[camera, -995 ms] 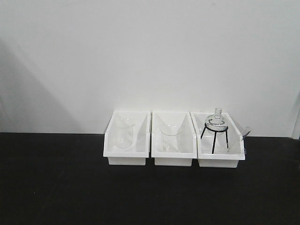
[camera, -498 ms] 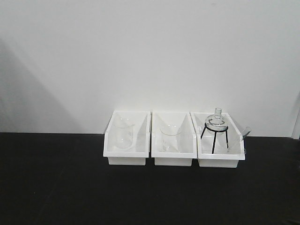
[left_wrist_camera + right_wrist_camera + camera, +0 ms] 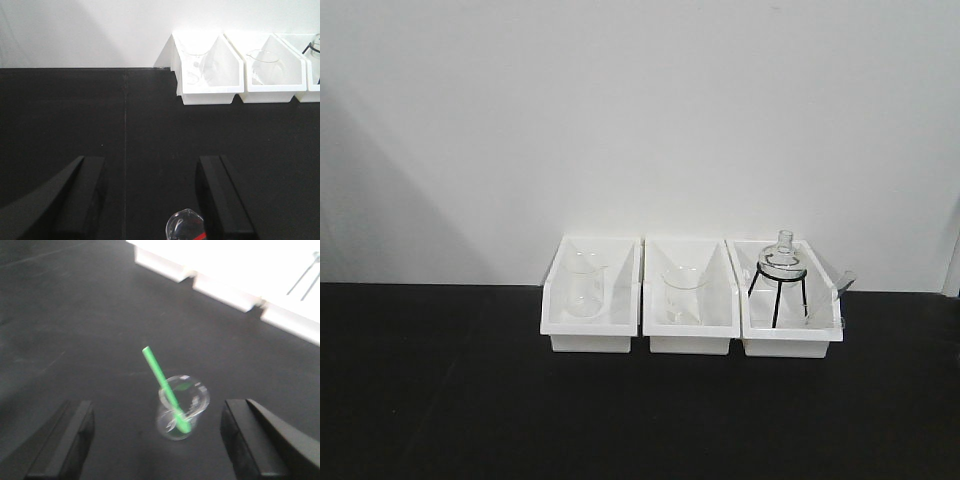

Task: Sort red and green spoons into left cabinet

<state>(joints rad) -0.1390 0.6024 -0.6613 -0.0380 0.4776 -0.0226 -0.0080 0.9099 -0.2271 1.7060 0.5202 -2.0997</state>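
Note:
In the right wrist view a green spoon (image 3: 161,381) stands tilted in a small clear beaker (image 3: 192,395) on the black table. My right gripper (image 3: 159,412) is open, and the beaker sits between and just ahead of its fingers, untouched. In the left wrist view a bit of a red spoon (image 3: 200,235) shows in a clear beaker (image 3: 181,226) at the bottom edge, next to the right finger. My left gripper (image 3: 150,165) is open and empty. The left white bin (image 3: 590,342) holds a glass beaker; it also shows in the left wrist view (image 3: 207,98).
Three white bins stand in a row against the white wall. The middle bin (image 3: 690,343) holds a beaker. The right bin (image 3: 790,347) holds a flask on a black tripod and a glass tube. The black table (image 3: 450,400) stretches in front.

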